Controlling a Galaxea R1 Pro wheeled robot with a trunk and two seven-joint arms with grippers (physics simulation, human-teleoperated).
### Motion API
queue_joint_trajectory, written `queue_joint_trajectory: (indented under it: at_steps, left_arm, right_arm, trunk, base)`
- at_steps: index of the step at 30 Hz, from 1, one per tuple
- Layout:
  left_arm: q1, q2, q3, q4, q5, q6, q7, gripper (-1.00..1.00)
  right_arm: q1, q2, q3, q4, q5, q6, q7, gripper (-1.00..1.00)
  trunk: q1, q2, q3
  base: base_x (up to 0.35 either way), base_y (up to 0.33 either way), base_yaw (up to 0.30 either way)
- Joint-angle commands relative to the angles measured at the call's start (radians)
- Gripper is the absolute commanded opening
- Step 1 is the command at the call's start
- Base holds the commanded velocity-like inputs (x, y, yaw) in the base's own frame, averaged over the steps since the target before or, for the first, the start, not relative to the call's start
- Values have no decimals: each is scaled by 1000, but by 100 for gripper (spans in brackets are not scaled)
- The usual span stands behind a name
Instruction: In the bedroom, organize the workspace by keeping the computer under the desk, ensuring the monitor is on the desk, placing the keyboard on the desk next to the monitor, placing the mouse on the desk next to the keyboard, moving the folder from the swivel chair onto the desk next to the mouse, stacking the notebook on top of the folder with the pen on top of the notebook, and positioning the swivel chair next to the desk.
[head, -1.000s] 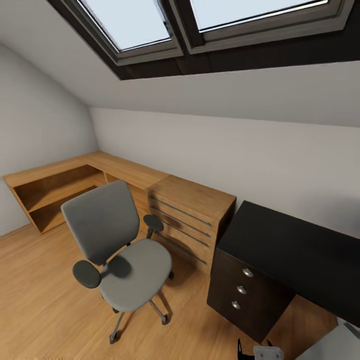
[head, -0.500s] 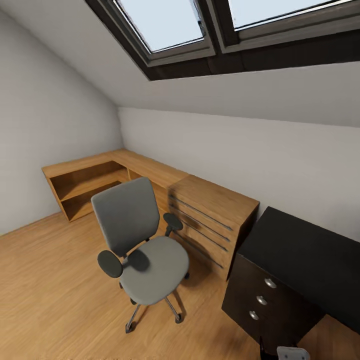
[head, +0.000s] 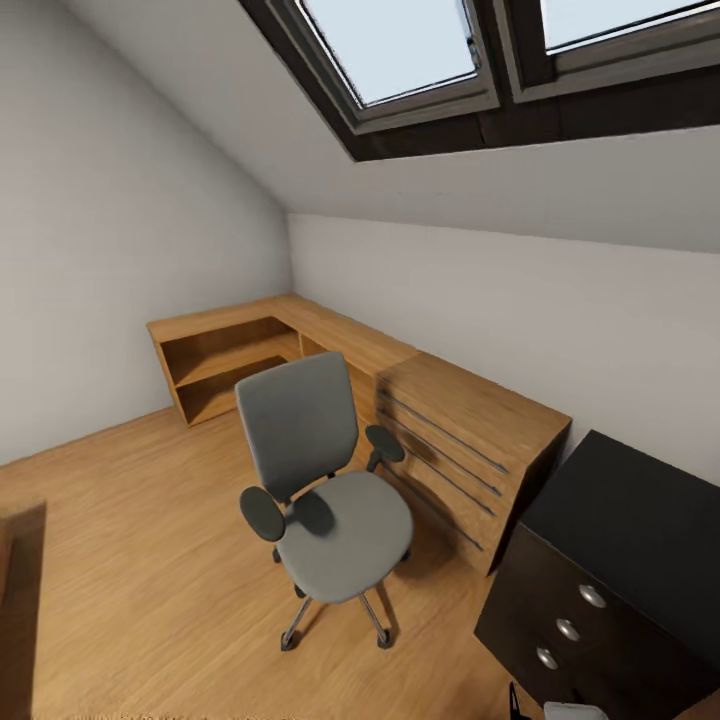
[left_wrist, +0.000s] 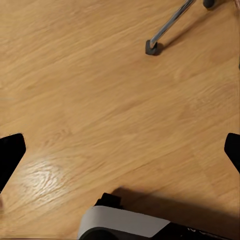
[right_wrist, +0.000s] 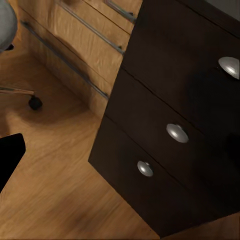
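Right now a grey swivel chair with black armrests (head: 322, 490) stands on the light wooden floor (head: 130, 560) in the middle of the room, empty, just in front of a long wooden corner desk (head: 340, 345). Its tabletop is bare. To the right sits a dark cabinet with three round silver knobs (right_wrist: 175, 135). Left gripper (left_wrist: 120, 150) jaws are spread wide over the floor, holding nothing. I cannot tell about the right jaws.

swivel chair (head: 322, 495) | grey, upright, seat bare | beside wooden desk (head: 330, 335)
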Motion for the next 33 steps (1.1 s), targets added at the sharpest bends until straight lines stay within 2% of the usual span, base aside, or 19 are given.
queue_joint_trajectory:
  at_steps: [1, 14, 27, 33]
  left_arm:
    - [-1, 0, -8, 1, 3, -2, 8, 100]
    - [-1, -5, -13, 1, -1, -22, 8, 100]
    - [-1, -26, -17, 1, -4, -24, 8, 100]
    - [-1, -28, -16, 1, -3, -21, 8, 100]
  right_arm:
    - [-1, 0, 8, 2, 6, -1, -10, 100]
    - [-1, 2, 8, 2, 6, 0, -10, 100]
    - [-1, 9, 9, 2, 7, 11, -10, 100]
    - [-1, 8, 9, 1, 7, 25, -10, 100]
  trunk:
    - [0, -1, -1]
    - [0, -1, -1]
    - [0, -1, -1]
    - [0, -1, -1]
  base:
    - [0, 0, 286]
    - [0, 0, 286]
    - [0, 0, 287]
    - [0, 0, 288]
